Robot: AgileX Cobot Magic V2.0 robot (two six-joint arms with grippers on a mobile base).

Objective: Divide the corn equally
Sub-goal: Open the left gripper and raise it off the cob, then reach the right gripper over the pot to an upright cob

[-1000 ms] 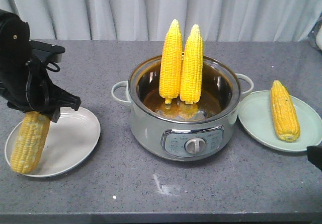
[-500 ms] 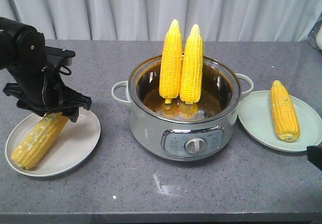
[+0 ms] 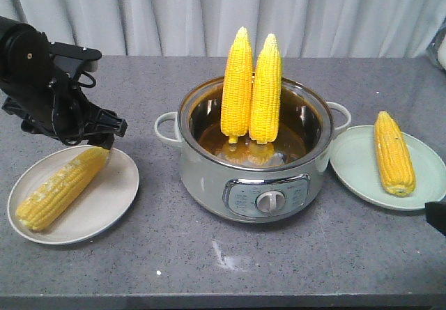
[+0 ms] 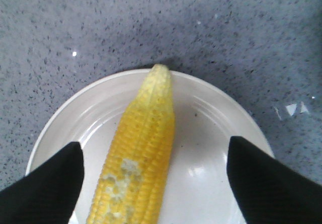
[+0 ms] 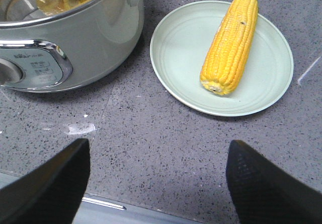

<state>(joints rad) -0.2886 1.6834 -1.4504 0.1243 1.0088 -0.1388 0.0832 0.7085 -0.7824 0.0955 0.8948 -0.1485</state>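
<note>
Left wrist view, lower centre: black left gripper (image 4: pixel 154 146) gapes empty astride bright-yellow corn cob (image 4: pixel 143 153), so it rests free on round white plate (image 4: pixel 211 128).

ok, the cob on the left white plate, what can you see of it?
The cob is bright yellow with kernel rows, a paler tapered tip and a dull whitish patch on its upper side. It lies flat and diagonal on the white plate, tip toward the back right. The left end effector is open above the tip, not touching.
</note>
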